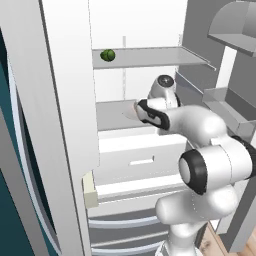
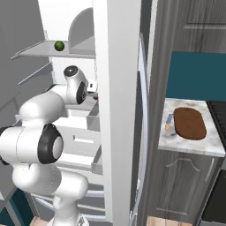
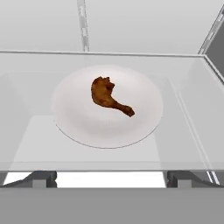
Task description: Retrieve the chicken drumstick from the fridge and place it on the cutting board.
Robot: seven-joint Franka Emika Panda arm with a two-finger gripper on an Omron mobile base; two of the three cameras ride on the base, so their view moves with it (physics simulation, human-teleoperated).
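Note:
The chicken drumstick [image 3: 107, 96] lies reddish-brown on a round white plate [image 3: 74, 113], thick end away from me, on a light grey shelf [image 3: 192, 118] of the open fridge [image 1: 135, 25]. My gripper [image 3: 111, 178] is open, its two dark fingertips [image 3: 43, 178] set wide apart just short of the shelf's front edge, with nothing between them. In the left base view my arm reaches into the fridge at the middle shelf [image 1: 112, 112]. The dark-brown cutting board [image 2: 190, 122] lies on the counter to the right of the fridge.
A round green vegetable [image 1: 107, 55] sits on the shelf above. White drawers [image 1: 140, 160] lie below my arm. The thick white fridge door [image 2: 117, 110] stands between my arm and the counter [image 2: 212, 145]. A small knife [image 2: 169, 122] lies left of the board.

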